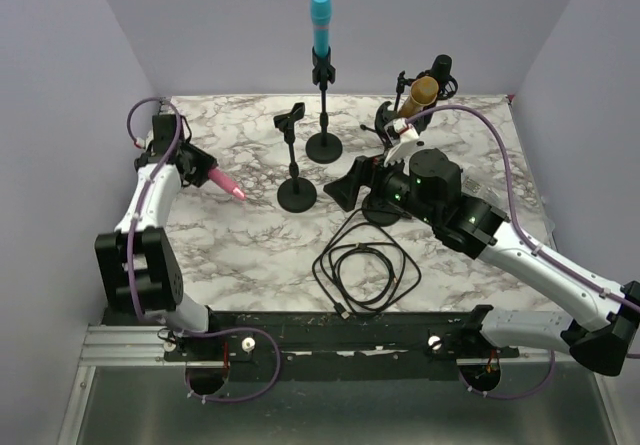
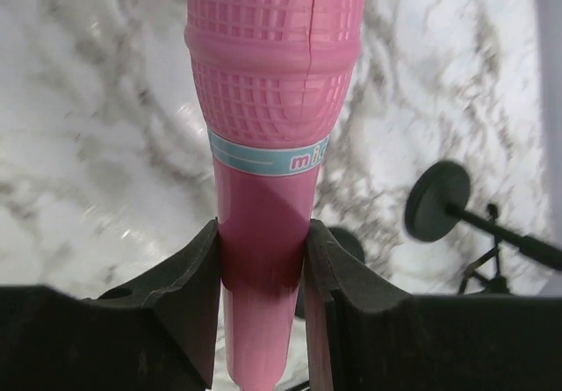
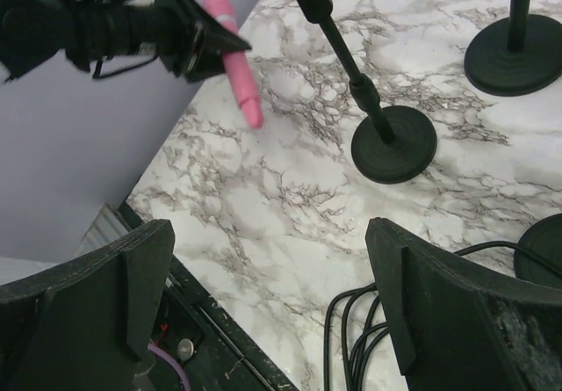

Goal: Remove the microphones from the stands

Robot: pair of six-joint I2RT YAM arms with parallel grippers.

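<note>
A pink microphone [image 1: 225, 184] hangs above the left part of the marble table, clear of any stand, tip pointing toward the middle. My left gripper [image 1: 203, 172] is shut on its handle. In the left wrist view the black fingers [image 2: 198, 277] press both sides of the pink microphone [image 2: 272, 101]. A short black stand [image 1: 296, 193] with an empty clip stands just right of it. My right gripper [image 1: 345, 187] hovers open right of that stand with nothing between its fingers. In the right wrist view, beyond my right gripper [image 3: 268, 259], are the pink microphone [image 3: 235, 57] and the stand's base [image 3: 393, 143].
A blue microphone [image 1: 320, 23] sits upright in a taller stand [image 1: 324, 147] at the back. A gold microphone [image 1: 421, 93] rests in a stand at back right, behind my right arm. A coiled black cable [image 1: 365, 270] lies near the front edge.
</note>
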